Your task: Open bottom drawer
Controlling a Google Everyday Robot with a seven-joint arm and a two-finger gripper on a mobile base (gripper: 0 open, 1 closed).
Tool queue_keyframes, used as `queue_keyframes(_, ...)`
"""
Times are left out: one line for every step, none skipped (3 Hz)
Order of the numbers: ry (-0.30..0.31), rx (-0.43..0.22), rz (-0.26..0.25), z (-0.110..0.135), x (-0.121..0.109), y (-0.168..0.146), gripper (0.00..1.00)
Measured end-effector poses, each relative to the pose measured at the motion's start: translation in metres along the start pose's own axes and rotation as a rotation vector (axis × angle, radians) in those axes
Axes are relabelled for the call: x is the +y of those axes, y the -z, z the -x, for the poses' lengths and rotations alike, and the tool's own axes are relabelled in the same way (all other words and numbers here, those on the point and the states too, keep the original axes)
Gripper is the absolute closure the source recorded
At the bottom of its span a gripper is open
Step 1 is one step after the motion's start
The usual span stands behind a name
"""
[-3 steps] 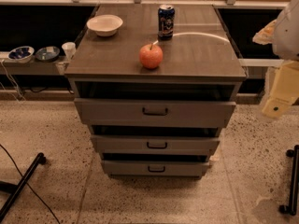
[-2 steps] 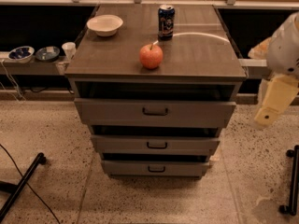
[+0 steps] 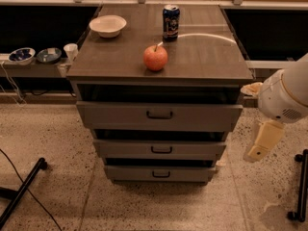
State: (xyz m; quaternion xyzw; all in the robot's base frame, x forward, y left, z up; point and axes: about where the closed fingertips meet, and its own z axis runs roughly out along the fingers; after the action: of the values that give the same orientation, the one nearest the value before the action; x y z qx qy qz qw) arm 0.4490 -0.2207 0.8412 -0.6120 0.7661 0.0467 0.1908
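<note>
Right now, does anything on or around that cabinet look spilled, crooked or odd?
Nothing stands out. The apple, can and bowl sit upright on the cabinet top, nothing spilled. The bottom drawer sits level like the two above it. The gripper hangs beside the cabinet at the picture's right, touching nothing.

The cabinet top (image 3: pixel 202 59) carries three items: a white bowl (image 3: pixel 108 25) at the rear left, a dark can (image 3: pixel 171 21) standing upright at the rear centre, and a red apple (image 3: pixel 155 57) nearer the front edge, each apart from the others. The gripper (image 3: pixel 259 150) hangs beside the cabinet's right side, slightly above the level of the top and above the speckled floor (image 3: pixel 57 196).
</note>
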Motion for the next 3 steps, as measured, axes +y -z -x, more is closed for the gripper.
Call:
queue_keyframes(-0.001,0.0,0.001,0.0,0.0,0.0,0.0)
queue_keyframes(0.003,-0.046,0.027,-0.008,0.004,-0.048,0.0)
queue_keyframes(0.053,-0.161,0.095,-0.019,0.047,-0.162,0.0)
